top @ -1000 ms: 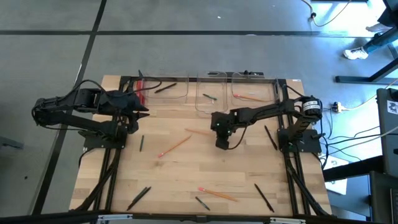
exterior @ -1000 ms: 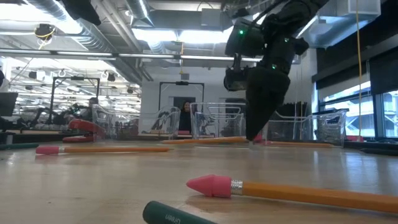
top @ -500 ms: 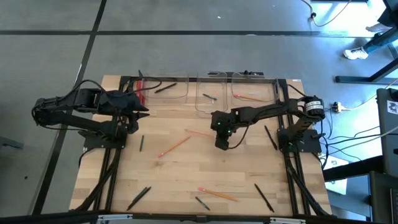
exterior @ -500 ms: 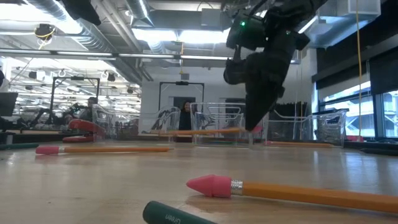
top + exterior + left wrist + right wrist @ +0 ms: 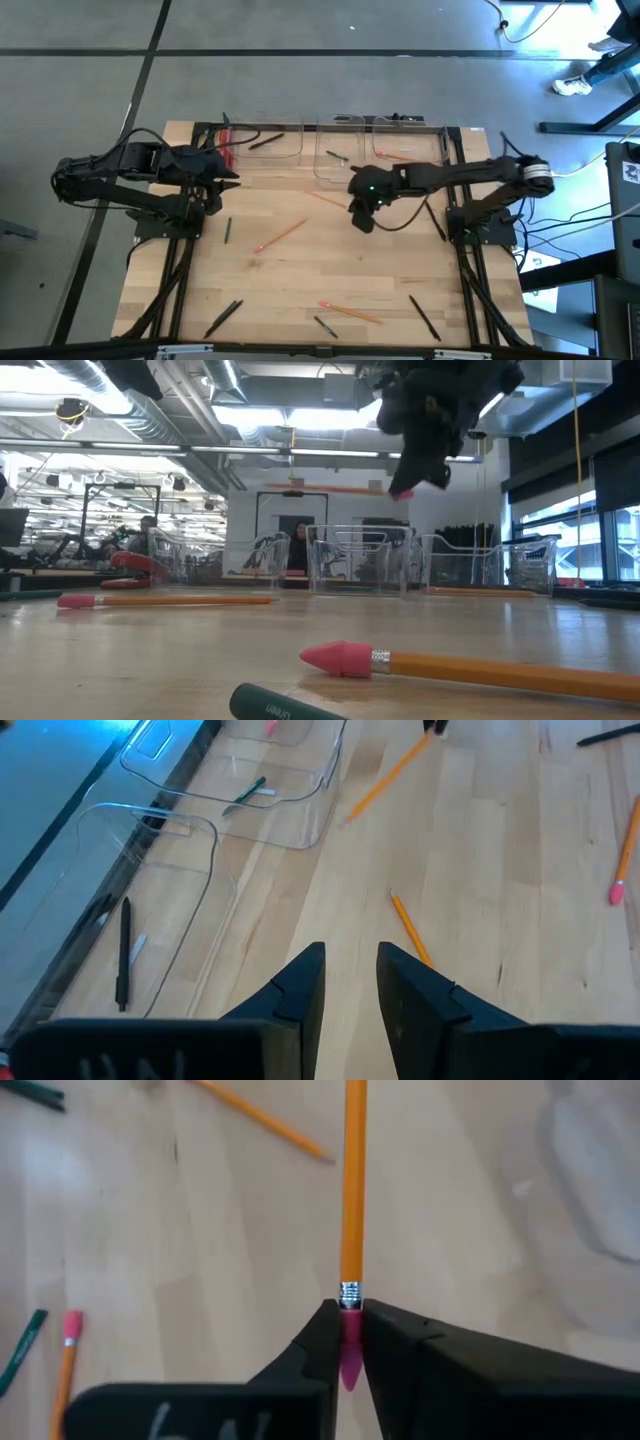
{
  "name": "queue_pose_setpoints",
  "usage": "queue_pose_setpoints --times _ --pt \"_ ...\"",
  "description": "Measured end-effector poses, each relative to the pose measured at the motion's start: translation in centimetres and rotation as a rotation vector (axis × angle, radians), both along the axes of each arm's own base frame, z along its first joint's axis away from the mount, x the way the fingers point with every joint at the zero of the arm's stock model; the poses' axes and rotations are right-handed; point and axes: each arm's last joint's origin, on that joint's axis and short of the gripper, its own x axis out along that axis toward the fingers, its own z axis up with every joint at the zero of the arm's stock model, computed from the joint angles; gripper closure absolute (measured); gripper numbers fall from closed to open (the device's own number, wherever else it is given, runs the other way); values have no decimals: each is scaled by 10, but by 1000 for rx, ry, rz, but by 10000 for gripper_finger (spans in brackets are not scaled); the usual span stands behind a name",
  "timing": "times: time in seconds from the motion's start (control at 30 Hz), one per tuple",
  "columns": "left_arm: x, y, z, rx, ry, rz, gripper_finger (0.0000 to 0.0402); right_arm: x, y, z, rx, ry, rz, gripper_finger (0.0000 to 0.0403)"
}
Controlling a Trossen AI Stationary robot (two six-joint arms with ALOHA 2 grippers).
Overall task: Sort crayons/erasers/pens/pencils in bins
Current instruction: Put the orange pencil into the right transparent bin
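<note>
Wooden table (image 5: 300, 275): right gripper (image 5: 345, 1342), clenched on pencil (image 5: 352, 1190) at its eraser end, has lifted it clear. Pick complete; transfer to right-hand bin (image 5: 408, 148) presumably pending. Left gripper (image 5: 350, 982) idle beside the left bin, fingers slightly parted, grasping nothing.

Right arm extended toward bench centre, dark two-finger right claw (image 5: 348, 1342) raised, pinched closed. Left arm folded at 9 o'clock, left claw (image 5: 349, 982) slightly parted.

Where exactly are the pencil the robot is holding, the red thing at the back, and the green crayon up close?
Held pencil (image 5: 352, 1200): right wrist view, on its orange shaft above the metal band.
Red thing (image 5: 135, 563): low view, on its top edge.
Green crayon (image 5: 285, 706): low view, on its labelled side.
</note>
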Motion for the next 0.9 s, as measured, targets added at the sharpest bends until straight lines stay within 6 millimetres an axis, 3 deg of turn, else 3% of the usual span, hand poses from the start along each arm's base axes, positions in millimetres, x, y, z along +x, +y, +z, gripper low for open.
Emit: queue_pose_setpoints --times 0.43,0.7,0.9 --pt "1 0 1 1 -14 0 316 -51 -33 38 -189 38 -135 369" --pt "6 0 7 17 -90 -12 316 -88 -62 44 -300 208 -196 367" --pt "9 0 11 37 -136 -27 316 -104 -86 43 -368 294 -237 367"
